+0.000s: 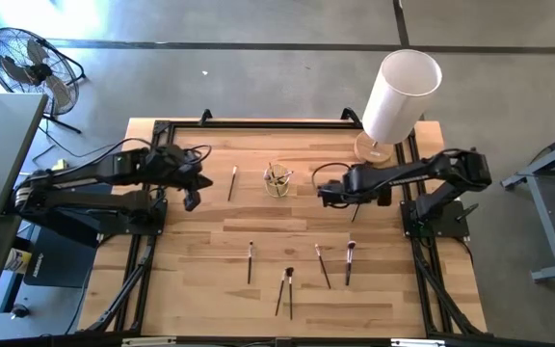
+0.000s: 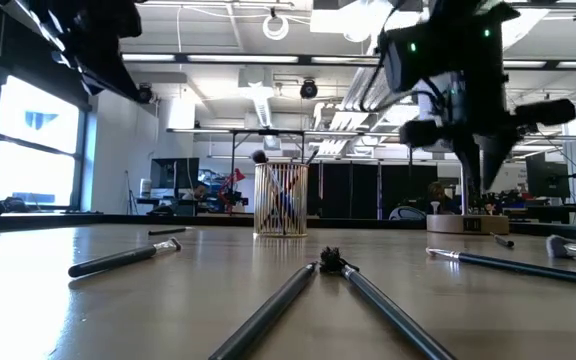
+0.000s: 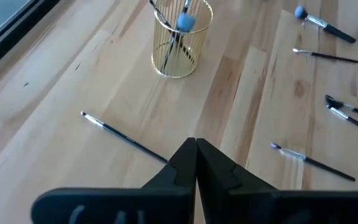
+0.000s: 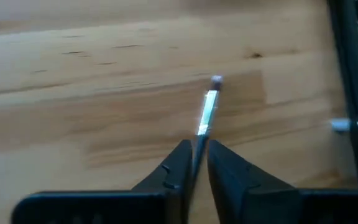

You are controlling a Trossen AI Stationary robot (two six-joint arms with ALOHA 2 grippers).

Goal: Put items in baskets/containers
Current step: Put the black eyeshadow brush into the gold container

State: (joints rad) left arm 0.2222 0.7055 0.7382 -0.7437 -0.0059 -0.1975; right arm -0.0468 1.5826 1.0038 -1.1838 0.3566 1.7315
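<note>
The small round see-through yellowish cup (image 1: 277,180) stands upright near the middle of the far half of the light wooden slatted table (image 1: 200,280), and it already holds a few thin dark-handled makeup brushes (image 3: 178,32), their tips sticking out above its rim. Just to the left of the cup, 1 loose thin brush with a dark handle (image 1: 232,182) lies flat on the wood. On the near side of the cup, well apart from it, 5 more dark stick-like brushes lie scattered: 1 alone (image 1: 250,261), a crossed pair (image 1: 285,289) whose heads meet, and 2 more (image 1: 323,265) (image 1: 349,260) toward the right.

The right gripper (image 1: 324,192) hangs to the right of the cup, near it, and its 2 dark fingers (image 4: 178,163) are slightly open and empty above a slim brush with a shiny silver ferrule (image 4: 207,112), which lies on the wood.

The left gripper (image 1: 192,200) hovers to the left of the cup, beyond the loose brush, with its fingers (image 3: 185,158) pressed together and nothing between them.

Behind and to the right of the cup, a tall white cylinder on a round wooden base (image 1: 398,94) stands at the table's far right corner.
</note>
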